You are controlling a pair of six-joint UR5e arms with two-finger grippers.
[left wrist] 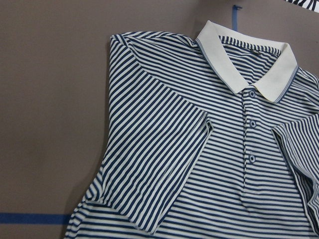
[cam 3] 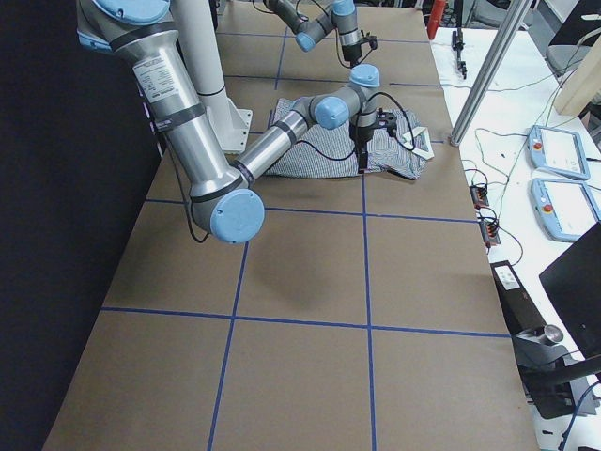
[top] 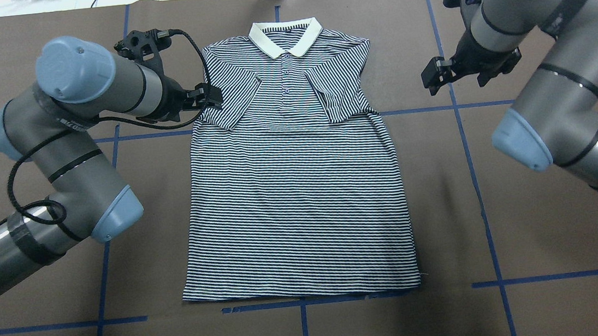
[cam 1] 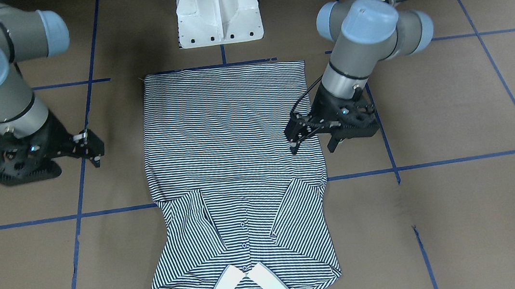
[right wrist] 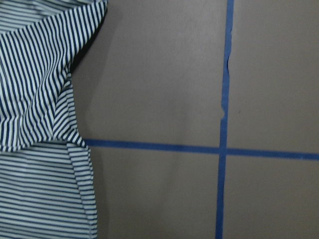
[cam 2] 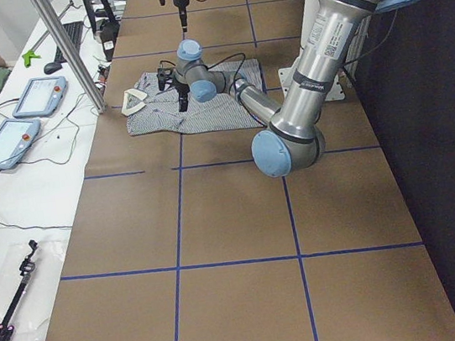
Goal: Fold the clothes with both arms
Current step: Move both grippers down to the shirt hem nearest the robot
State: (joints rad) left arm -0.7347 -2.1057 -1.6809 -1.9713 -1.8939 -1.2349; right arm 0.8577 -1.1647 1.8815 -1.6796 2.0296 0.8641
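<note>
Polo shirt point(top: 297, 201) lay flat mid worktop point(top: 530, 233); L gripper point(cam 1: 341, 137) hung by its edge, R gripper point(cam 1: 30, 173) apart; fingers' gap: wide open on both

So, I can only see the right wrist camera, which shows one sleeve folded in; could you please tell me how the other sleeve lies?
Observer: The other sleeve is also folded in, over the chest of the polo shirt.
Operator: Thank you. Where is the left claw?
Observer: The left claw is at the shirt's edge beside that sleeve; it does not touch the fabric.
Operator: And is the body folded yet?
Observer: No, it lies flat at full length, with the hem straight.
</note>
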